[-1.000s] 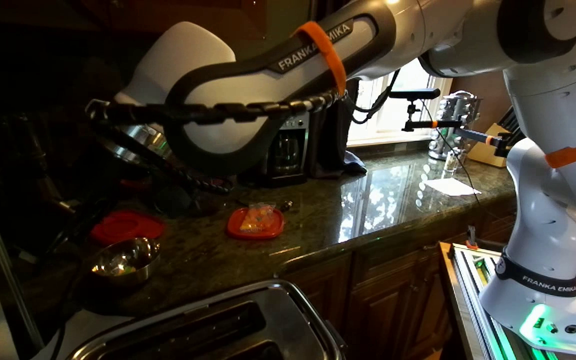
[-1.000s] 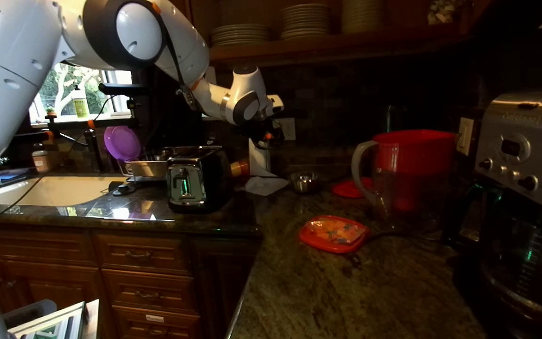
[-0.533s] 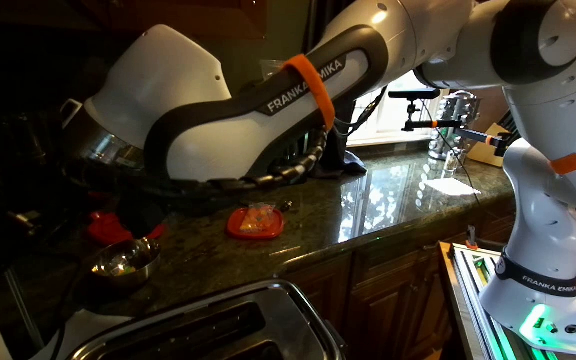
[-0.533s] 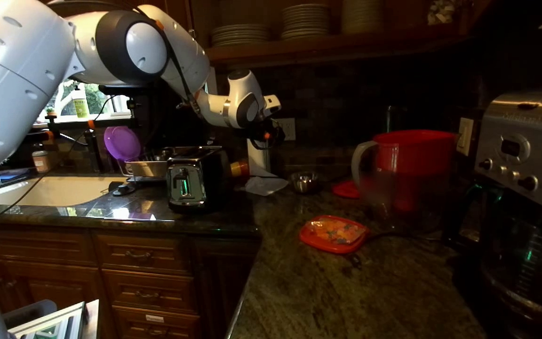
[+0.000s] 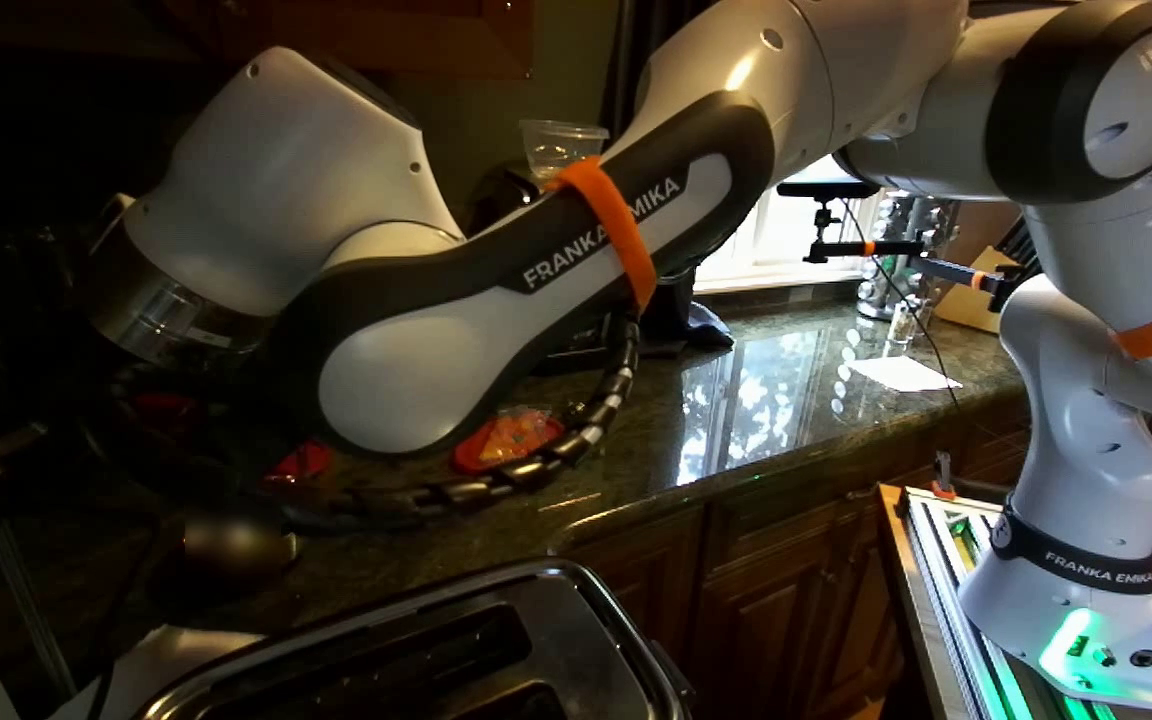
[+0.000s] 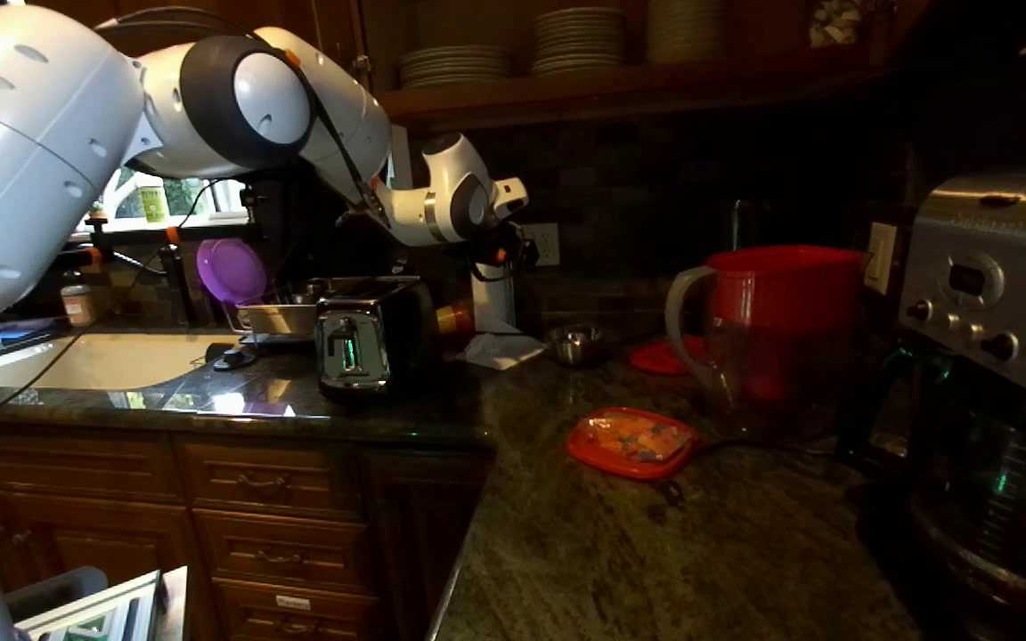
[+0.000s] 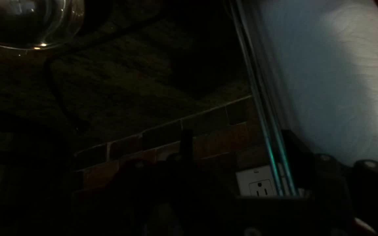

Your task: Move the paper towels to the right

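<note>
Holding the fingers [image 7: 328, 175] spread apart just beside the paper towels [image 7: 336, 75] in the wrist view, with slim metal rods [image 7: 258, 90] showing through the gap; leaving any touch on the roll impossible to tell. Seeing the roll standing toward the back of the table [image 6: 557, 552] in an exterior view, with the toaster [image 6: 354, 343] near on its left there, the steel bowl [image 6: 577, 345] near on its right, a white sheet [image 6: 504, 352] just in front of its foot, and the coffee maker [image 6: 1003, 249] well apart from it, running off the right edge.

Bringing the arm [image 5: 476, 345] lower than a second ago in an exterior view, and a little farther toward the roll. Covering by now nearly all of the coffee maker there, plus part of the red plate [image 5: 471, 456], well apart from the roll. Uncovering a clear plastic container [image 5: 564, 147], also well apart from the roll, masked by the arm a second ago.

Showing a thinner slice of the roll there than a second ago, cutting it off at the left edge. Losing the fingers in darkness near the roll in both exterior views. Hiding the roll's upper end behind the dark tip of the arm. Dimming the steel bowl to a blur, and leaving only scraps of the red lid [image 6: 663, 358] in sight, farther from the roll than the bowl. Cutting off both roll and bowl at the edges of the wrist view.
</note>
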Motion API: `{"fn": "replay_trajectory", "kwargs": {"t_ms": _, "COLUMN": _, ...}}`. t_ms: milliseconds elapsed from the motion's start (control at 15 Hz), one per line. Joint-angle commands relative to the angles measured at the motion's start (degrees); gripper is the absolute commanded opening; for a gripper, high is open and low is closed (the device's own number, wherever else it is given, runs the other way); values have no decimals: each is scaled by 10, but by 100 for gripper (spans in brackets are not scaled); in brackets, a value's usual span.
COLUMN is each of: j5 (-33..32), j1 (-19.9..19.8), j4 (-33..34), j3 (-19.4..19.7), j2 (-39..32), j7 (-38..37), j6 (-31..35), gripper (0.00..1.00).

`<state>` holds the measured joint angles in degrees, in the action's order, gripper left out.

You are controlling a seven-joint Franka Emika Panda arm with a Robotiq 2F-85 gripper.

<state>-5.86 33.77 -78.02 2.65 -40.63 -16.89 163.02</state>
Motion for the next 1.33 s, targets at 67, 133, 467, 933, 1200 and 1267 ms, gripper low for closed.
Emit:
{"fn": "replay_trajectory", "kwargs": {"t_ms": 67, "j5": -11, "j1": 12, "j4": 26, "j3": 1, "j2": -18, "j7": -15, "j6": -5, "gripper": 31}}
{"fn": "replay_trajectory", "kwargs": {"t_ms": 133, "j5": -11, "j1": 13, "j4": 28, "j3": 1, "j2": -20, "j7": -16, "j6": -5, "gripper": 23}}
{"fn": "replay_trajectory", "kwargs": {"t_ms": 467, "j5": -7, "j1": 14, "j4": 41, "j3": 1, "j2": -30, "j7": -16, "j6": 6, "gripper": 0}}
{"fn": "replay_trajectory", "kwargs": {"t_ms": 933, "j5": 13, "j1": 7, "j4": 7, "j3": 2, "j2": 2, "j7": -24, "j6": 57, "gripper": 2}}
{"fn": "replay_trajectory", "kwargs": {"t_ms": 1200, "j5": 32, "j1": -13, "j4": -68, "j3": -10, "j2": 53, "j7": -40, "j6": 164, "gripper": 2}}
{"fn": "replay_trajectory", "kwargs": {"t_ms": 1267, "j5": 37, "j1": -19, "j4": -86, "j3": -17, "j2": 65, "j7": -38, "j6": 186, "gripper": 2}}
